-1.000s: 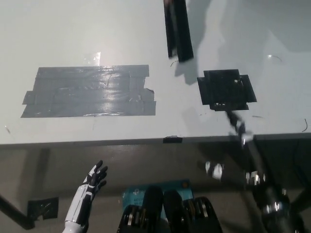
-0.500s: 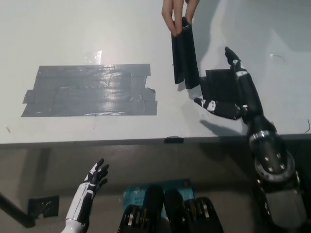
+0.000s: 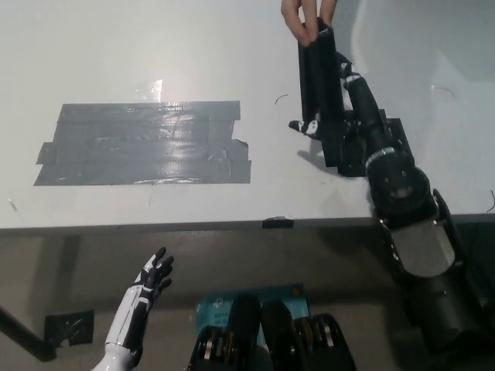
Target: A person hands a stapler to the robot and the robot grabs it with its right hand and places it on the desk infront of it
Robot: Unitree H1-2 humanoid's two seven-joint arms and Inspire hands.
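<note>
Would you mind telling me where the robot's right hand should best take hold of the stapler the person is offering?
Grip the stapler around its lower half, coming from its right side. It hangs upright, the person's hand pinches its top, and the right hand is already alongside it there.

light: even, bright overhead | glare: sheen on grey tape patch [image 3: 143, 144], left centre | shadows: soft, upper right on worktop [image 3: 155, 54] | focus: mild softness overall
</note>
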